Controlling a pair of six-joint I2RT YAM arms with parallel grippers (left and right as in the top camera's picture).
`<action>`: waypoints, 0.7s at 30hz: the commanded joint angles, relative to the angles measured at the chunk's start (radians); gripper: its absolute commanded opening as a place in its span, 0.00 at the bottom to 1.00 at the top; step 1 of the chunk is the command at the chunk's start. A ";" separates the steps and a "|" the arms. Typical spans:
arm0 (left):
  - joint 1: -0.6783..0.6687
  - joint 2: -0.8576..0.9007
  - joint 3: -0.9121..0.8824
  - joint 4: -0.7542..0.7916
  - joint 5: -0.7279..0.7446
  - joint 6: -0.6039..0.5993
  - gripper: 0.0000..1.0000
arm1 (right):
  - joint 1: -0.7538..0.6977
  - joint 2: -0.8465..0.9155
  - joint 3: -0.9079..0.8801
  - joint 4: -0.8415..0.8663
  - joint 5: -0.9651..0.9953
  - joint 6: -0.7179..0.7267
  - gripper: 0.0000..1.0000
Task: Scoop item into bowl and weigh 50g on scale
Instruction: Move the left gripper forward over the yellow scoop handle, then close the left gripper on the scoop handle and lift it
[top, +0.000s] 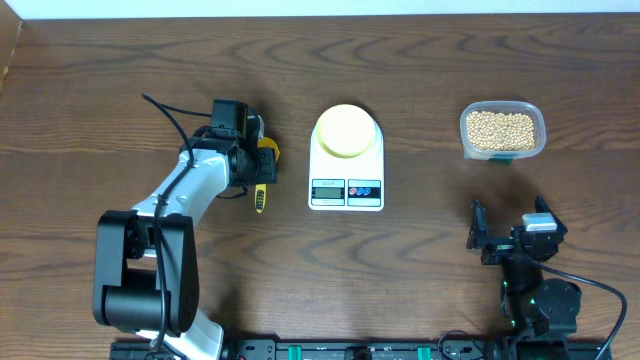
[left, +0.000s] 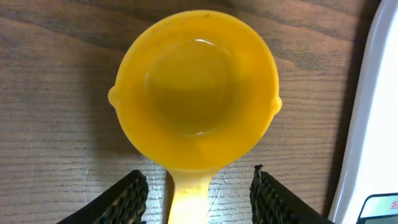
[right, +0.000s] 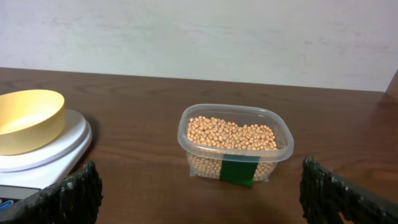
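Left claw (left: 198, 175) points down, half-open astride scoop (left: 194, 87) handle, ungripped; right claw (right: 200, 167) wide.

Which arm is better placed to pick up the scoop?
Left. The left gripper sits over the handle of the yellow scoop, jaws open either side, beside the scale. The right gripper, open, faces the tub of beans across the scale from the scoop.
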 joint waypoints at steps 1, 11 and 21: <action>-0.007 0.025 0.001 -0.009 -0.013 -0.001 0.56 | -0.004 -0.006 -0.001 -0.004 -0.002 0.010 0.99; -0.007 0.025 -0.010 0.020 -0.059 -0.001 0.56 | -0.004 -0.006 -0.001 -0.004 -0.002 0.010 0.99; -0.007 0.025 -0.039 0.067 -0.109 -0.001 0.56 | -0.004 -0.006 -0.001 -0.004 -0.002 0.010 0.99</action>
